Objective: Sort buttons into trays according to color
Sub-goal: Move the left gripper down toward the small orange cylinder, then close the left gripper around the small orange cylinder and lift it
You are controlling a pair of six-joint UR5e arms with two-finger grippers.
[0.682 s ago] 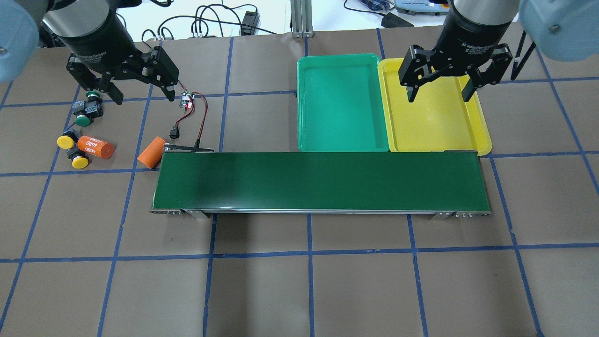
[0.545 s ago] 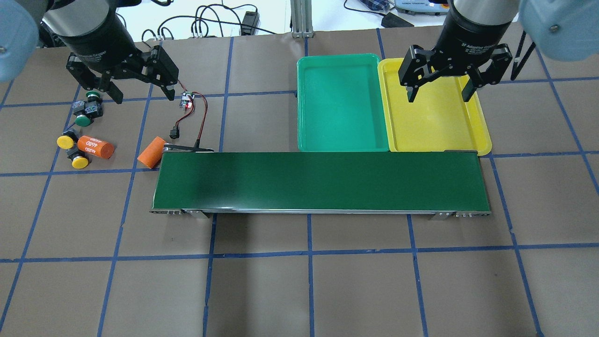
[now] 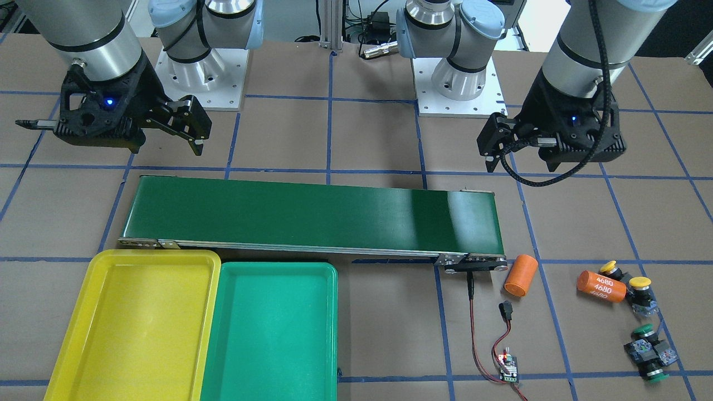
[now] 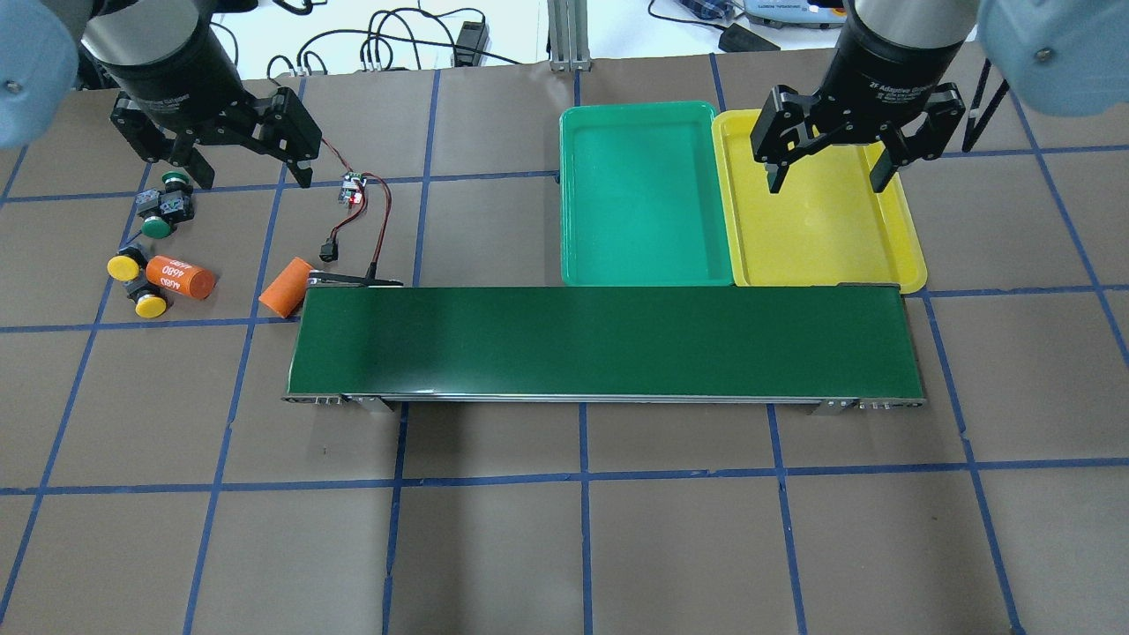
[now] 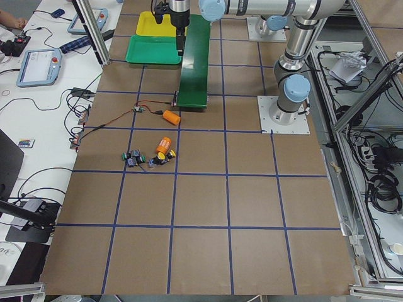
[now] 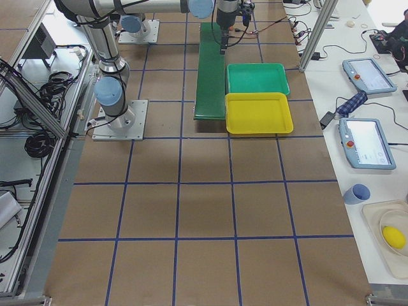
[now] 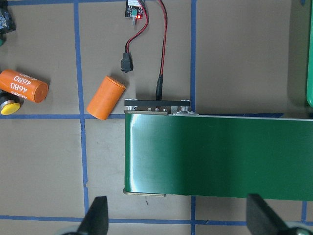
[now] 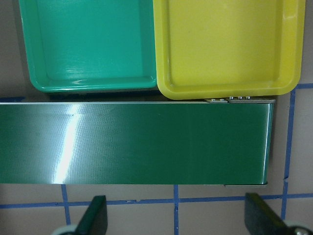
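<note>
My left pincer (image 4: 256, 181) hangs in the air over the left end of the belt (image 4: 600, 339), its two fingers spread wide with nothing between them, and it touches nothing. My right pincer (image 4: 826, 185) is spread just as wide, also with nothing in its grasp, and hangs over the belt's right end. All four buttons lie on the table (image 4: 564, 529) on my left, toward its far edge and well apart from the belt. The two green buttons (image 4: 157, 227) lie close together, their bodies seeming to touch. The two yellow buttons (image 4: 122, 266) lie just on my side of them, one at either side of an orange cylinder (image 4: 181, 277) printed "4680" and close against it. A second, plain orange cylinder (image 4: 284, 287) lies by the far corner of the belt's left end. Beyond it a small circuit board (image 4: 353, 192) with a red light sits on the table, with red and black wires (image 4: 381, 220) running from it toward the belt's end. The green tray (image 4: 648, 194) and the yellow tray (image 4: 820, 238) sit side by side, rims touching, against the far side of the belt at its right end, with the yellow one outermost.
</note>
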